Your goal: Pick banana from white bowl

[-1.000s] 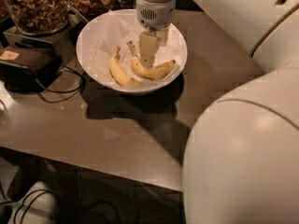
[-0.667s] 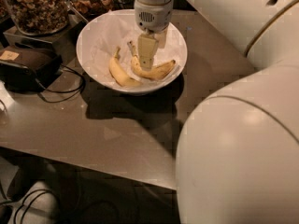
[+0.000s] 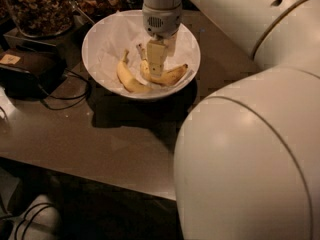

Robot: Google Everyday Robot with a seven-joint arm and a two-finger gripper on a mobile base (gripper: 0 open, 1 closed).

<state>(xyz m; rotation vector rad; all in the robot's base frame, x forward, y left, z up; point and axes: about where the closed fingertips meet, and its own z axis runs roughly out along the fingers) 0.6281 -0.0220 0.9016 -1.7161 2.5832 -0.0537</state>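
Observation:
The white bowl (image 3: 98, 40), lined with crinkled white paper, stands on the dark table at the back centre. Two bananas lie in it. The speckled banana (image 3: 173, 76) with a dark brownish end lies on the right. A paler, cleaner banana (image 3: 128, 79) lies on the left. My gripper (image 3: 156, 72) reaches straight down into the bowl from above. Its tip is at the left part of the speckled banana, and hides part of it.
Glass jars of nuts (image 3: 37, 9) stand behind the bowl at the back left. A black device (image 3: 25, 71) with cables lies left of the bowl. My arm's large white body (image 3: 250, 159) fills the right side. The table's front edge (image 3: 100, 176) runs across below.
The gripper has come down lower into the bowl, onto the speckled banana. The bananas and bowl have not moved.

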